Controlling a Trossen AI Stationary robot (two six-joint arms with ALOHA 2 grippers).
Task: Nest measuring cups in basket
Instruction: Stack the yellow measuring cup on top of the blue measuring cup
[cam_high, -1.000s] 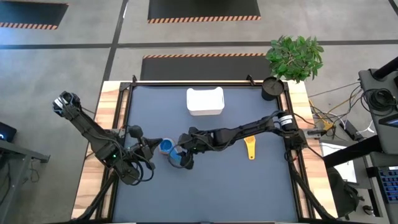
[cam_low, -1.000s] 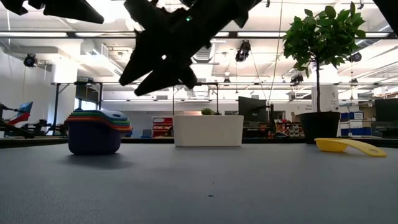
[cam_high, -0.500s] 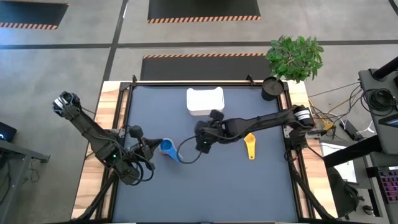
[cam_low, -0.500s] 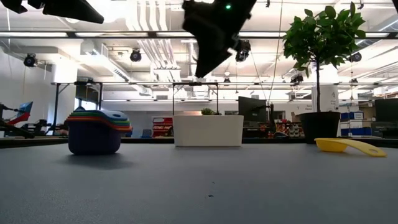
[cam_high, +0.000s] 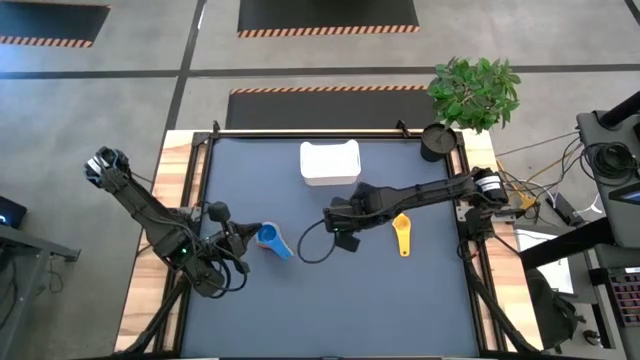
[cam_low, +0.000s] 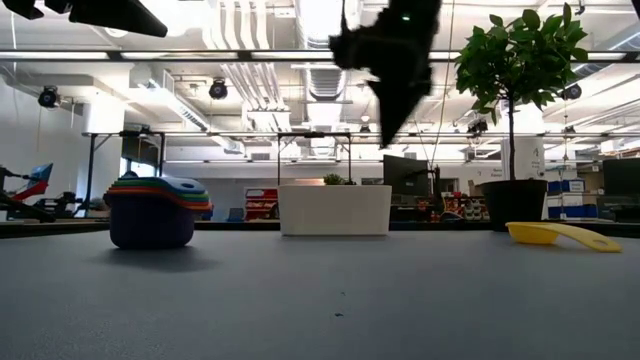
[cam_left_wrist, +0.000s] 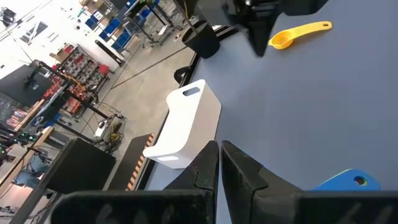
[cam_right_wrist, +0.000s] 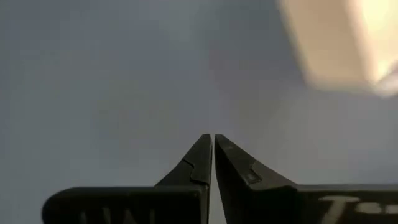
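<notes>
Overhead and table-level views, nesting task part-way through.

Centre-left of overhead view: stack of nested cups (cam_high: 271, 239), blue uppermost, on the dark table (cam_high: 420, 300); in the table-level view, at left, the same stack (cam_low: 152, 212) with purple at the base and several coloured rims above.

Upper centre of overhead view: white basket (cam_high: 330, 162), well apart from the stack, no cup visible inside.

Right of centre: single yellow cup (cam_high: 402, 236), handle toward the lower edge, lying alone on the table; also at far right of the table-level view (cam_low: 555, 233).

Right hand (cam_high: 345, 240) just left of the yellow cup, raised clear of the table, fingers pressed together, nothing held.

Left hand (cam_high: 248, 233) raised well above the stack's height at lower left, fingers likewise pressed together, empty; not touching the stack.

Plant in black round pot at upper right corner, outside the task.

Step in hand, by judgement: reach for the last loose cup. Next move likely requires opening the right hand, lowering over the yellow handle, gripping, then carrying to the stack; transfer of the full stack into the basket not yet done.
</notes>
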